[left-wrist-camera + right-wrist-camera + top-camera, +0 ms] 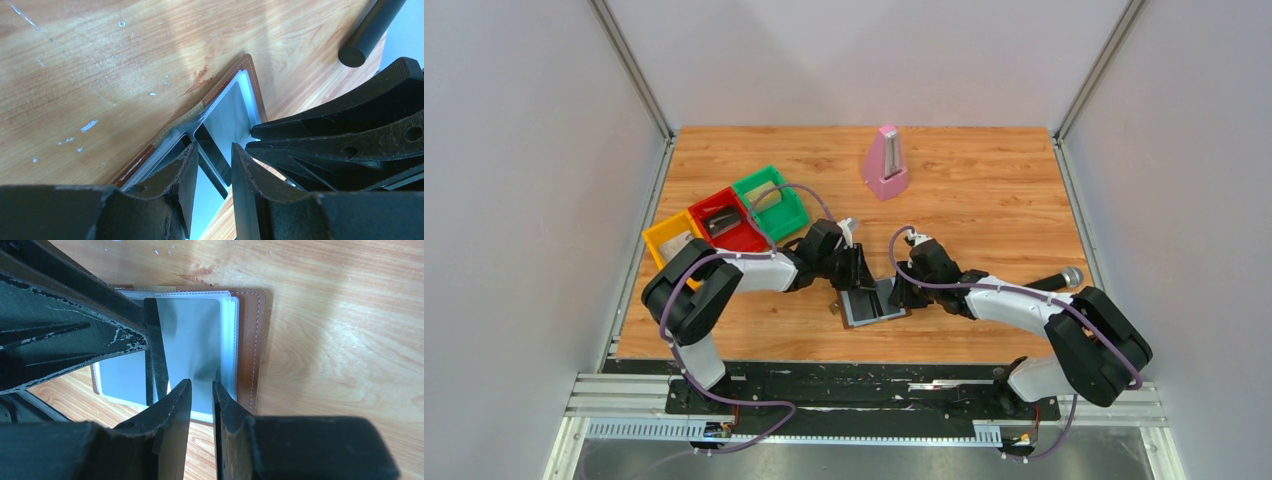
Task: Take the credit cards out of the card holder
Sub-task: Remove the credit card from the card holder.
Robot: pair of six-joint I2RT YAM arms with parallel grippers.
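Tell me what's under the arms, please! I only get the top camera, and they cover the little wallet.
Observer: The card holder lies open on the wood, with its clear sleeves facing up.
Operator: Are there any cards inside?
Observer: Yes, a grey-silver card sits in a sleeve.
Operator: Is a pincer grabbing it?
Observer: The right pincer has its tips at that card's near edge, a little apart. I can't tell whether it is pinching the card.
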